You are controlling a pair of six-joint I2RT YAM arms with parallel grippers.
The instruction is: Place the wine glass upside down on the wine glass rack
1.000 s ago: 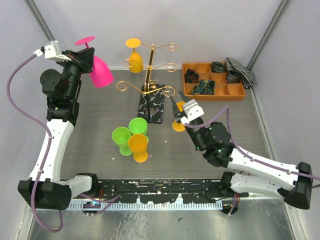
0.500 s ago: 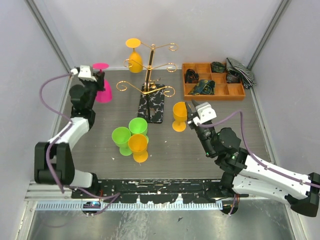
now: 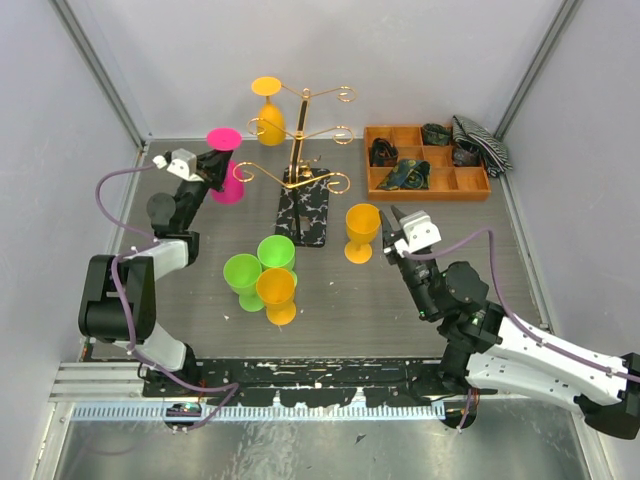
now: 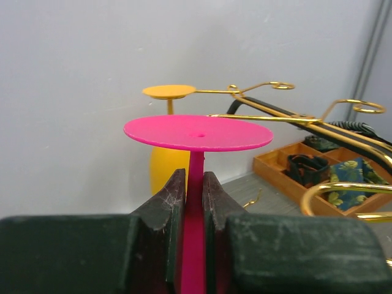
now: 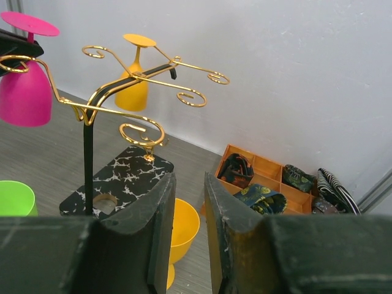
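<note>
Grey worktop (image 3: 330,310), pale walls all round. From overhead, the wine glass rack (image 3: 297,165) stands back centre on its speckled black base. One orange glass (image 3: 267,110) already hangs bowl-down from a far arm. Over on the left, the left jaws pinch the pink wine glass (image 3: 228,185) by its stem. Foot up, bowl down, inverted just as the rack wants it, right beside the near-left gold curl. Whether the stem has entered that curl, I can't call from up here.

The right jaws hover just beside an upright orange goblet (image 3: 361,232) on the worktop, right of the base, probably lining up the next candidate. Two green cups (image 3: 241,273) and an orange cup (image 3: 277,292) sit clustered at the front. The orange tray (image 3: 425,160) sits back right, out of play.

On the left wrist view, the jaws are pressed tight on the pink stem just under the flat foot (image 4: 197,133). That low grip looks meant to leave the foot free to ride over a hook. The gold arms (image 4: 275,116) reach off to the right at about foot height, apart from the glass.

On the right wrist view, the jaws are narrowly spread with nothing between them, and the goblet's bowl (image 5: 182,229) lies below the gap. The pink wine glass (image 5: 24,92) shows far left with a gold curl crossing at stem level. It's close, but around the stem or merely in front of it, I can't tell.
</note>
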